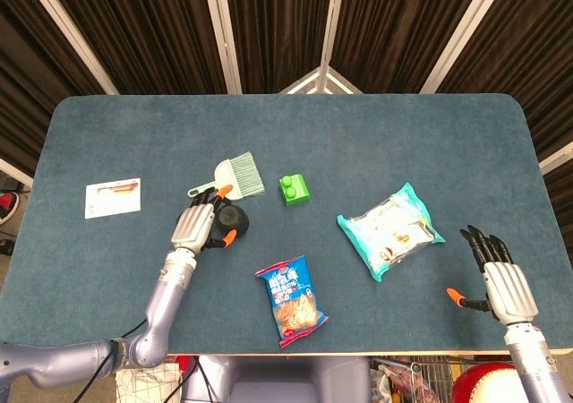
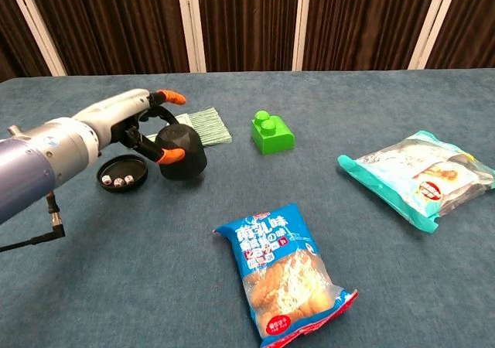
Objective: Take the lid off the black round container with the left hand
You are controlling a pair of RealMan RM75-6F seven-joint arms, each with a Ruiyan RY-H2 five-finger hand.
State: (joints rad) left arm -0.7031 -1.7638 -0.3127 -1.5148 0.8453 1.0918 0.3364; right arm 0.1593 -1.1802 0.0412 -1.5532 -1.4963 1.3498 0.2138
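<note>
Around my left hand [image 2: 135, 131] things crowd in — the brush [image 2: 203, 123] just behind, the open black base [image 2: 122, 172] with its dice just beside — while bare table [image 1: 376, 143] runs free between the green block [image 2: 271, 132], blue snack bag [image 2: 288, 272] and pale packet [image 2: 418, 174].

Left arm's reaching out over the desk, forearm low, and the left hand [image 2: 147, 127] has its orange-tipped fingers [image 2: 172, 97] wrapped round the lid [image 2: 180, 152]. Right hand [image 1: 498, 278] sits at the near right corner, holding nothing, fingers straight and spread, thumb out to the side.
</note>
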